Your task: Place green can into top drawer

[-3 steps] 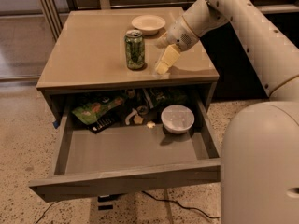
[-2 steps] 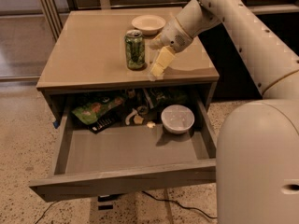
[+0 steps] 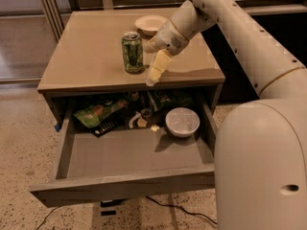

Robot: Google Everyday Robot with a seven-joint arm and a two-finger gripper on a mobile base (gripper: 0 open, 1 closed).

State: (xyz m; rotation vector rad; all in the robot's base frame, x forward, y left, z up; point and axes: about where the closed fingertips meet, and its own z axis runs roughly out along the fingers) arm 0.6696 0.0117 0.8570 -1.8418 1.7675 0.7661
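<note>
- Step in hand: the reach for the grasp. The green can (image 3: 132,52) stands upright on the counter (image 3: 86,47), just left of the pincer (image 3: 156,70) and touching it.
- The pincer hangs tilted down-left, its tip over the counter's front edge. It is spread wide, and it pinches nothing.
- Next move, as we judge it: shift left to the can at mid-height, close on it, lift, then carry it forward past the edge and down.
- The top drawer (image 3: 122,188) is pulled out, below and in front of the pincer.
- Edges: the can sits close to the counter's front lip, so a sideways bump could tip it over into the drawer.
- Room: the drawer's front half shows bare floor. Its back holds a green snack bag (image 3: 98,111) below-left, a white bowl (image 3: 182,122) below-right and small clutter between them.
- A dish (image 3: 150,24) lies behind the pincer, out of the path.
</note>
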